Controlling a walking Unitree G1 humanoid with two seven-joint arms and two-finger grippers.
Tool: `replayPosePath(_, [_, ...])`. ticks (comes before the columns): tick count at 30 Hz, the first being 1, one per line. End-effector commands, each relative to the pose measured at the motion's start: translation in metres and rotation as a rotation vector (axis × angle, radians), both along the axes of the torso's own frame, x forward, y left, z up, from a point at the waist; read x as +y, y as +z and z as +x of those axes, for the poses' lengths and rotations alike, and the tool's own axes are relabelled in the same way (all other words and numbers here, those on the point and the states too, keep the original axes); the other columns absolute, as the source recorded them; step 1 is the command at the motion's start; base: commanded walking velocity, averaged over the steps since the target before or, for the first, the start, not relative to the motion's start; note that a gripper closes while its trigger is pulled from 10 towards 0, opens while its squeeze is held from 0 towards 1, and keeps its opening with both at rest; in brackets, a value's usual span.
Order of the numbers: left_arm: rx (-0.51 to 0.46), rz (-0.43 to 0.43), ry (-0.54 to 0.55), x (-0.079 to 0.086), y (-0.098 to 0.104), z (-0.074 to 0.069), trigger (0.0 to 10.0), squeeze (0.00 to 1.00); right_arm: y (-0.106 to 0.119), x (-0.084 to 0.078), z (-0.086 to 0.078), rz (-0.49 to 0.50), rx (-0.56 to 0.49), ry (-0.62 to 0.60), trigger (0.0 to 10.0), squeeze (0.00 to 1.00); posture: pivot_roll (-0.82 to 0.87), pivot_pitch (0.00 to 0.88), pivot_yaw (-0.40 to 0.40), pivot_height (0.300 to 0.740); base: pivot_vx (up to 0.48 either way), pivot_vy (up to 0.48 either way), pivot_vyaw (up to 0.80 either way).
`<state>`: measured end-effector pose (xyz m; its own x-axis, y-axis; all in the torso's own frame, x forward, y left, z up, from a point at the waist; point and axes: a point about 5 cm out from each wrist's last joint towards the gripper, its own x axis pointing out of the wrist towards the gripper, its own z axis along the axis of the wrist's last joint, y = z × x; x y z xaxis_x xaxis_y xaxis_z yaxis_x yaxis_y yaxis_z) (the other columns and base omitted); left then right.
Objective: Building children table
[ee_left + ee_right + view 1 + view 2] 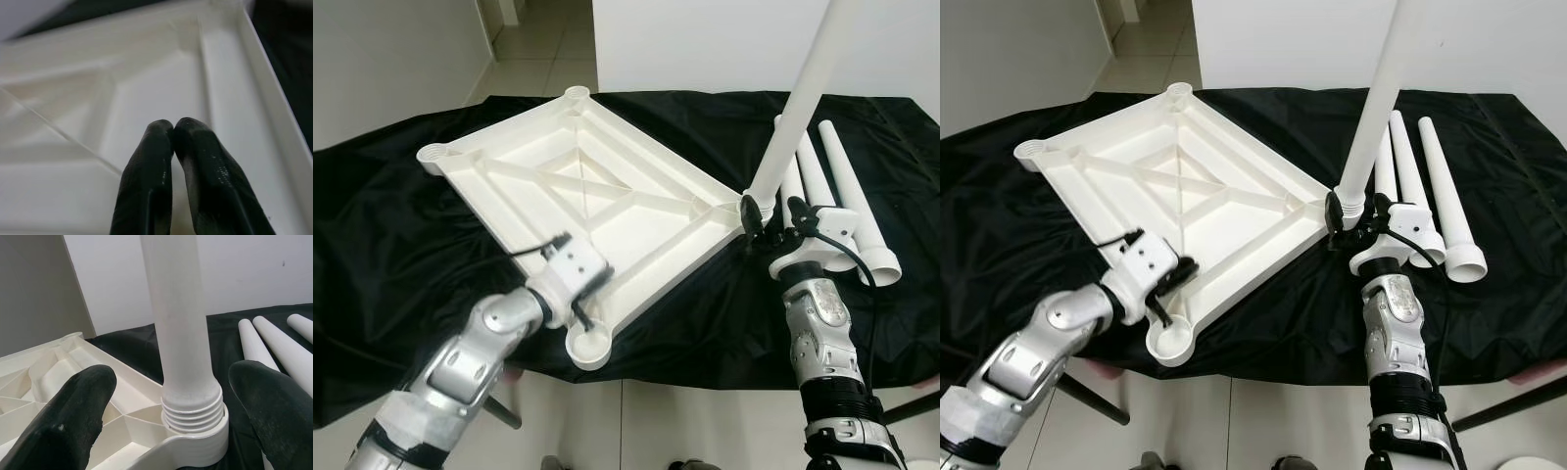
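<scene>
White tabletop lies upside down on the black cloth covering the counter. One leg stands upright, threaded end in the tabletop's right corner socket. Right tool sits at the leg's base, released, fingers apart on either side. Left tool clenched, empty, moving over the tabletop's near edge. Three spare legs lie just right of the upright leg.
</scene>
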<state>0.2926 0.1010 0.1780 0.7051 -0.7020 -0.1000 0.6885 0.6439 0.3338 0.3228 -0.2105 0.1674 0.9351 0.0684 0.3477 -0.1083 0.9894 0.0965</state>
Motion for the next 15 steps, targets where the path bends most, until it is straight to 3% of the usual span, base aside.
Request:
replayPosePath(1, [-0.103, -0.093, 0.238, 0.018, 0.015, 0.015, 10.0, 0.00, -0.004, 0.006, -0.002, 0.011, 0.014, 0.022, 10.0, 0.00, -0.06, 0.111, 0.092, 0.740, 0.000, 0.000, 0.00])
replayPosePath(2, [-0.103, -0.093, 0.238, 0.018, 0.015, 0.015, 10.0, 0.00, -0.004, 0.006, -0.002, 0.011, 0.014, 0.022, 10.0, 0.00, -0.06, 0.111, 0.092, 0.740, 0.000, 0.000, 0.00])
replayPosePath(4, [-0.111, -0.206, 0.288, 0.028, 0.028, 0.024, 10.0, 0.00, -0.005, 0.006, -0.004, 0.014, 0.017, 0.019, 10.0, 0.00, -0.06, 0.112, 0.096, 0.740, 0.000, 0.000, 0.00])
replayPosePath(7, [-0.111, -0.280, 0.286, 0.038, 0.037, 0.030, 10.0, 0.00, -0.007, 0.007, -0.006, 0.017, 0.022, 0.020, 10.0, 0.00, -0.06, 0.112, 0.095, 0.740, 0.000, 0.000, 0.00])
replayPosePath(11, [-0.110, -0.308, 0.240, 0.044, 0.041, 0.032, 10.0, 0.00, -0.008, 0.009, -0.007, 0.012, 0.029, 0.034, 10.0, 0.00, -0.06, 0.112, 0.094, 0.740, 0.000, 0.000, 0.00])
replayPosePath(12, [-0.109, -0.304, 0.220, 0.048, 0.041, 0.032, 10.0, 0.08, -0.008, 0.009, -0.007, 0.005, 0.031, 0.042, 10.0, 0.00, -0.06, 0.111, 0.093, 0.740, 0.000, 0.000, 0.00])
replayPosePath(15, [-0.111, -0.292, 0.207, 0.051, 0.041, 0.033, 10.0, 0.07, -0.007, 0.009, -0.007, -0.001, 0.032, 0.049, 10.0, 0.00, -0.06, 0.111, 0.091, 0.740, 0.000, 0.000, 0.00])
